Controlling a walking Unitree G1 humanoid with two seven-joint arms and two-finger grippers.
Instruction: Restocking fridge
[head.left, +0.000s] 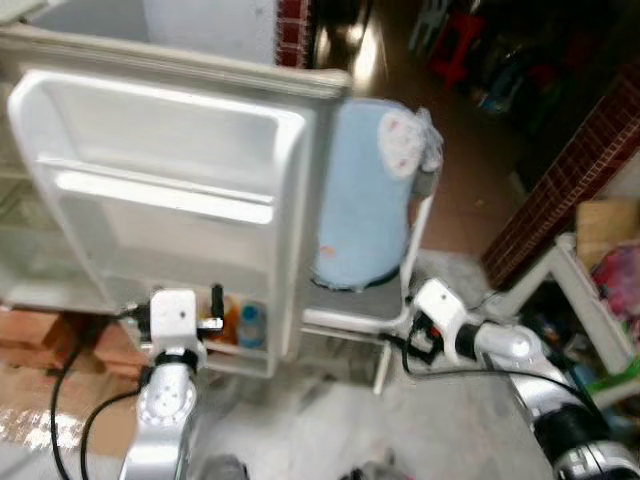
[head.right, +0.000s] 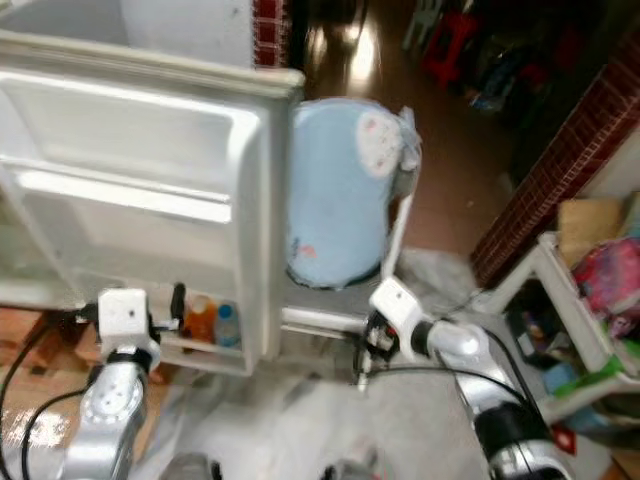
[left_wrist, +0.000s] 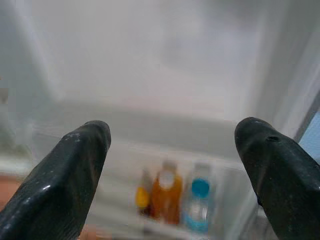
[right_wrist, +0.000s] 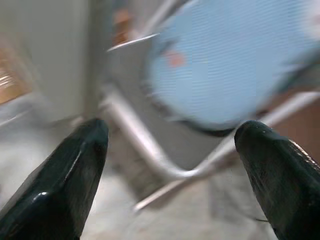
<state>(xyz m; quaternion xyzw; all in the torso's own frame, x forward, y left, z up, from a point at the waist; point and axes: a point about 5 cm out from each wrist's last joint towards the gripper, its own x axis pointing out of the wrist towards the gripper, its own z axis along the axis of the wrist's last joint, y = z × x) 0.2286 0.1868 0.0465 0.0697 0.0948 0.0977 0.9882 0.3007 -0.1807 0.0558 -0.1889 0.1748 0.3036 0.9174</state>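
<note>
The white fridge door (head.left: 170, 190) stands open before me, with its moulded upper shelves bare. Its bottom door shelf (head.left: 262, 362) holds an orange bottle (left_wrist: 166, 197), a clear bottle with a blue cap (left_wrist: 198, 205) and a small yellow one (left_wrist: 142, 197). My left gripper (head.left: 212, 312) is raised just in front of that shelf, to the left of the bottles, open and holding nothing. My right gripper (head.left: 412, 345) is open and empty too. It hovers low beside the chair's metal frame (right_wrist: 150, 150), to the right of the door.
A metal folding chair (head.left: 355, 300) with a light blue cushion (head.left: 360, 190) stands right behind the door's edge. Red bricks and cardboard (head.left: 40, 345) lie on the floor at the left. A white rack (head.left: 560, 265) with coloured items and a brick wall (head.left: 570, 170) are at the right.
</note>
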